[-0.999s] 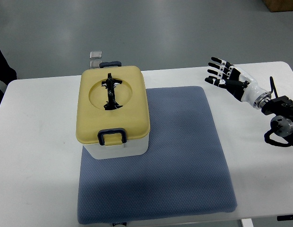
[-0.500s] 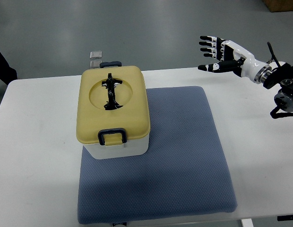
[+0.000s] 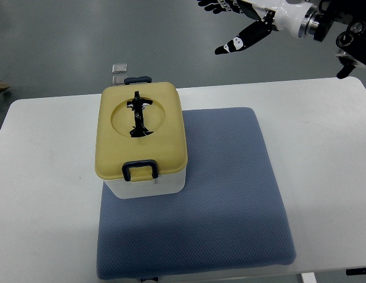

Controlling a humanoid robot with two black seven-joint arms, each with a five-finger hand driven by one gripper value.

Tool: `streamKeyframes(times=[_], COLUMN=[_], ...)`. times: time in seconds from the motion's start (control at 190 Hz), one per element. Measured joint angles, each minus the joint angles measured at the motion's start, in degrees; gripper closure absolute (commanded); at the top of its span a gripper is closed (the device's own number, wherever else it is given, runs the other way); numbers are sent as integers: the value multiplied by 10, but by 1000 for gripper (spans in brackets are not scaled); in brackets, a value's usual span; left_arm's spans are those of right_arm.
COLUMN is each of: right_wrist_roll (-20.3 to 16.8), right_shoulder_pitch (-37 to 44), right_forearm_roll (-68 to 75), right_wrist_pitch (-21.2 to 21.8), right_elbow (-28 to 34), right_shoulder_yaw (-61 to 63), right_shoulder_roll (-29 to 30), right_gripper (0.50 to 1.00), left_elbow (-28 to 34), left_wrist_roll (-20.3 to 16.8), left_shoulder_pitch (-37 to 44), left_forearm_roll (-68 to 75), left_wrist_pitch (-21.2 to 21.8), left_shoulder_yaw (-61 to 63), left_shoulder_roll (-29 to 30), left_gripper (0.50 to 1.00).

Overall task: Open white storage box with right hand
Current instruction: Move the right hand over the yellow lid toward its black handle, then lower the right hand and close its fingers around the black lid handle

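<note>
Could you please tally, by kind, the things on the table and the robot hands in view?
Storage box with yellow lid: 1
Blue mat: 1
Robot hand, the right hand, open, raised at the top edge: 1
Total: 3

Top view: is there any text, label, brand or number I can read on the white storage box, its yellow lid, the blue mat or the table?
None can be read.
White storage box with yellow lid: no print shows; black latches and black handle are plain.
Blue-grey padded mat: no label shows.
White table: blank.
Right hand: small white marks on the thumb, too small to read.
</note>
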Motion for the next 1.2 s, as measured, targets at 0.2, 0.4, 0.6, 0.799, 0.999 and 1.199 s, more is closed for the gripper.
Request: streamKeyframes(times=[0.2,0.4,0.6,0.799,0.999,1.199], right_wrist_roll=[6,25,29,30,30,31], right_shoulder_pitch=[44,113,152,183,190,214], right_forearm_roll=[-90,-137,-162,-180,-193,-198], right_wrist_pitch=[15,17,12,12,12,12], right_elbow=[47,64,61,58,57,57], right_shoulder_yaw=[-19,-98,-135,-179,-208,-244], right_shoulder_roll=[9,39,83,104,124,134], right_gripper=[597,621,621,624,646,666], left_elbow=[-1,-1,-1,3,4,5], left_wrist_roll=[0,0,0,0,0,0], left_shoulder_pitch=[-1,-1,-1,-1,-1,-1], left_forearm_roll=[-1,-1,-1,-1,-1,-1], left_wrist_pitch=[0,0,0,0,0,0], left_shoulder_yaw=[0,0,0,0,1,1], left_shoulder_roll=[0,0,0,0,0,0], left_gripper=[500,500,500,500,500,500])
